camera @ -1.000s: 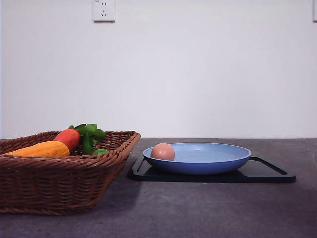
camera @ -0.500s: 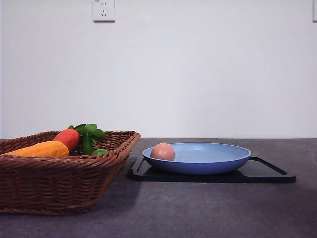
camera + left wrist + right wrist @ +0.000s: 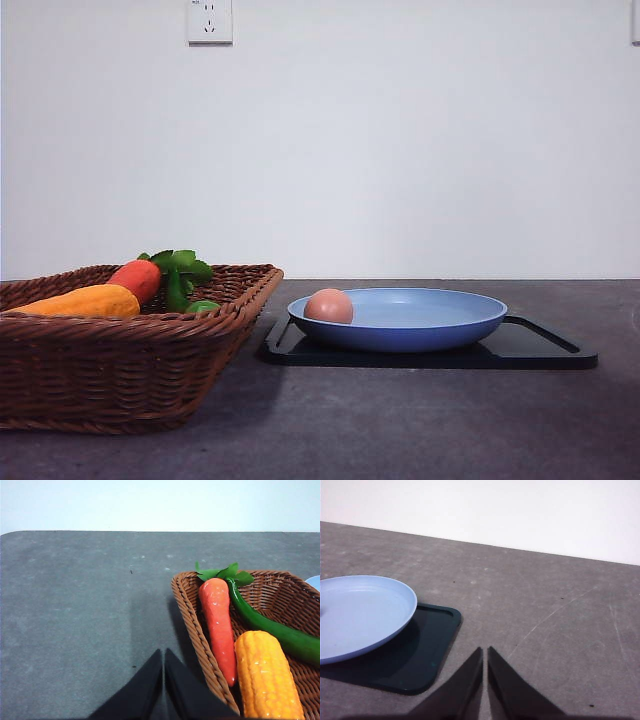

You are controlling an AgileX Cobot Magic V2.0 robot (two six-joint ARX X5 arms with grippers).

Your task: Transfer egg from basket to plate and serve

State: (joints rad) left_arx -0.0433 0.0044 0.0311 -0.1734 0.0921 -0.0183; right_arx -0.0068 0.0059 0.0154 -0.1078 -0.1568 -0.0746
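Observation:
The pinkish-brown egg (image 3: 329,305) lies inside the light-blue plate (image 3: 440,322), at its left side. The plate rests on a flat black tray (image 3: 540,345). The brown wicker basket (image 3: 120,370) stands to the left of the tray. In the left wrist view my left gripper (image 3: 163,656) is shut with nothing in it, above bare table just outside the basket (image 3: 192,625). In the right wrist view my right gripper (image 3: 485,654) is shut and empty, over the table beside the tray (image 3: 425,655) and the plate (image 3: 365,610).
The basket holds an orange-red carrot (image 3: 218,620), a yellow corn cob (image 3: 267,675) and a long green pepper (image 3: 270,627). A white wall with a socket (image 3: 209,21) stands behind the dark grey table (image 3: 420,420).

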